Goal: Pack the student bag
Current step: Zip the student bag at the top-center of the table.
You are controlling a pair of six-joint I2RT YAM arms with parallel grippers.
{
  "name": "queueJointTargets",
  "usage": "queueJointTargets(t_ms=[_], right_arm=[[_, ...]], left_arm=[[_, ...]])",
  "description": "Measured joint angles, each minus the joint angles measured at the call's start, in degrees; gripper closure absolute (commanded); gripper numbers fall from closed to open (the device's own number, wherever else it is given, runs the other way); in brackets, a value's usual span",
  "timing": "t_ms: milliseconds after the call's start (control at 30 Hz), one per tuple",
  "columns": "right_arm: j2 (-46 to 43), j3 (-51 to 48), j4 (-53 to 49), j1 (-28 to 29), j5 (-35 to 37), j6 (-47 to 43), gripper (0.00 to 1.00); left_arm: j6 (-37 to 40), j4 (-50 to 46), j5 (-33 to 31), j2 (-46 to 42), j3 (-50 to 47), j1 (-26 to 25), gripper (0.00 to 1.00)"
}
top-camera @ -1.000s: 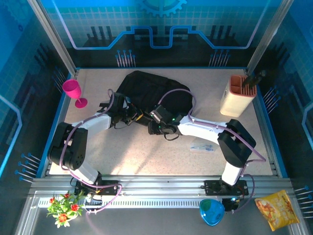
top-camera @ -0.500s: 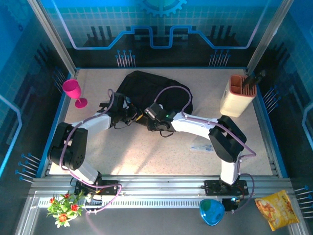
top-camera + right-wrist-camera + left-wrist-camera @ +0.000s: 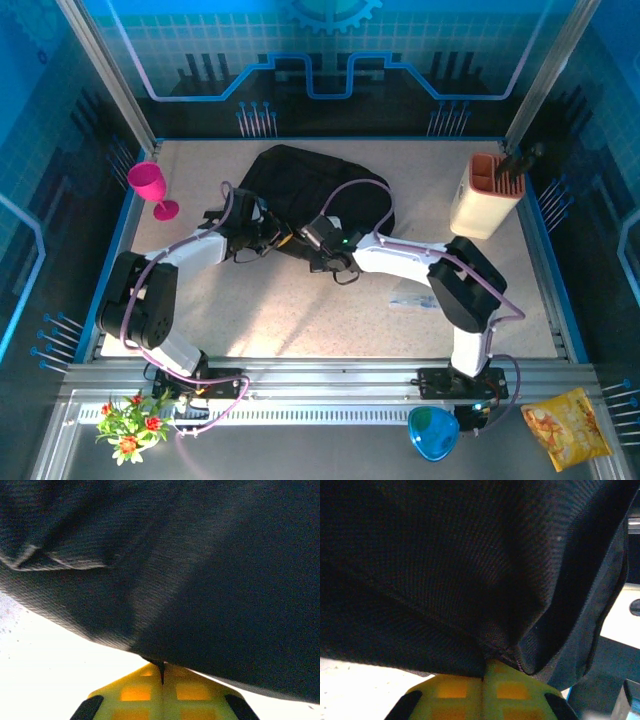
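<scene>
Left claw (image 3: pixel 484 664) and right claw (image 3: pixel 161 667) pinch student bag's (image 3: pixel 310 185) near edge.

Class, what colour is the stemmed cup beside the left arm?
The cup is pink; top external view.

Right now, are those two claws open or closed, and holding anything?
Left gripper: closed, pinching fabric of the student bag.
Right gripper: closed, pinching the student bag too.

Black student bag (image 3: pixel 300 180), pink goblet (image 3: pixel 148 183)
</scene>
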Motion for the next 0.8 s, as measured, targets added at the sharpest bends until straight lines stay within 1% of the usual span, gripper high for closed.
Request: queueJointTargets(t_ms=[100,267,433,600,700,800], right_arm=[[-5.9,-5.9,0.2,-1.4,1.8,1.0,1.00],[-16.4,-15.5,-0.3,-6.4,3.8,2.6,1.00],[-23.2,-18.5,-2.7,-9.8,5.2,2.7,1.00],[-26.6,-18.5,-3.7,-13.5,5.0,1.6,1.00],[-26.4,-18.5,-3.8,-16.9,3.7,-0.2,1.00],[-24.5,-16.9,-4.2,-19.5,0.9,-3.6,1.00]], left_arm=[[0.9,-1.2,-0.6,0.0,0.8,-0.2,1.00],[2.2,-2.5,-1.6,0.0,1.4,-0.2,1.00],[2.8,-3.2,-2.6,0.2,2.4,-0.2,1.00],[4.1,-4.7,-3.1,2.6,5.8,-0.2,1.00],[5.6,-5.2,-3.1,5.3,9.2,0.0,1.00],[8.0,-6.1,-3.0,8.3,12.7,0.3,1.00]])
